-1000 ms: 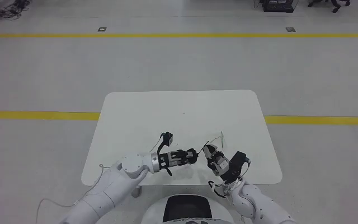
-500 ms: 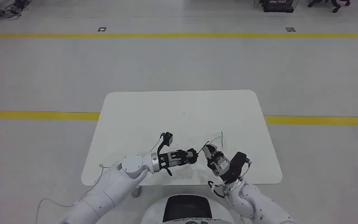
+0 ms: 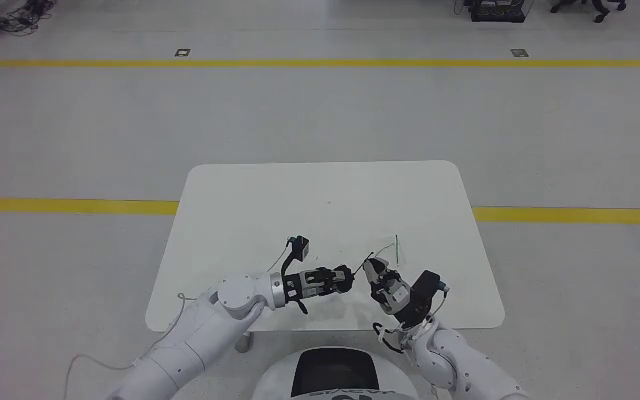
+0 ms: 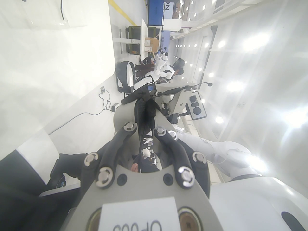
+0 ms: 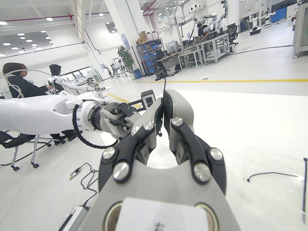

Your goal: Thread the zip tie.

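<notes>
Change: none seen; both arms keep their pose.
Right gripper (image 5: 164, 111): clamped on zip tie (image 5: 165, 84), leaving its tail free for aiming.
Left gripper (image 4: 144, 111): closed, contents unclear, at 9 o'clock of its partner, tips nearly meeting.
Place: above table (image 3: 300, 200), near its 6 o'clock edge.
</notes>
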You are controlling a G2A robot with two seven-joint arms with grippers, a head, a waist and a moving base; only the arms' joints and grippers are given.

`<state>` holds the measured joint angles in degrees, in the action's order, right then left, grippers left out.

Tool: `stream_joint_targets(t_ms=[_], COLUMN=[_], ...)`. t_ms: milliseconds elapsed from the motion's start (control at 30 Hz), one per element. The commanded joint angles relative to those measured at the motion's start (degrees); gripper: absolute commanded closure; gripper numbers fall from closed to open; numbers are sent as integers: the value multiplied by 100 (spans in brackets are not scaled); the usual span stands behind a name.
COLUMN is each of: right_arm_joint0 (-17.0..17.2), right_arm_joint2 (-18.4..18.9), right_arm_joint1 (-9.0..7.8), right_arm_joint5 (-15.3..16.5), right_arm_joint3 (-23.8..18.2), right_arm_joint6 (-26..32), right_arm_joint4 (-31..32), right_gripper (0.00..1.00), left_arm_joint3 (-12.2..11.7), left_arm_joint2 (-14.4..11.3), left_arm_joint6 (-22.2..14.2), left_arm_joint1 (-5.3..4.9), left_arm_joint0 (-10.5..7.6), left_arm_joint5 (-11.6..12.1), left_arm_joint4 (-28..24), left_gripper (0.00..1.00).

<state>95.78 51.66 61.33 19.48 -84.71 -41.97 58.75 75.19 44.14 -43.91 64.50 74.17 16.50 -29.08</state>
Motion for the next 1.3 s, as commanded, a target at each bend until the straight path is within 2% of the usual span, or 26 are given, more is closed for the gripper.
stream_joint_targets(t_ms=[0, 1267], right_arm_joint0=[-3, -29], right_arm_joint2=[4, -67], right_arm_joint1=[4, 48], right_arm_joint5=[0, 0], right_arm_joint3=[6, 80], right_arm_joint6=[8, 276], right_arm_joint4=[3, 123], right_gripper=[100, 100], left_arm_joint3=[0, 0], left_arm_joint2=[0, 0], left_arm_joint6=[0, 0], left_arm_joint1=[0, 0], left_arm_joint0=[0, 0], left_arm_joint5=[0, 0], left_arm_joint4=[0, 0], left_gripper=[100, 100])
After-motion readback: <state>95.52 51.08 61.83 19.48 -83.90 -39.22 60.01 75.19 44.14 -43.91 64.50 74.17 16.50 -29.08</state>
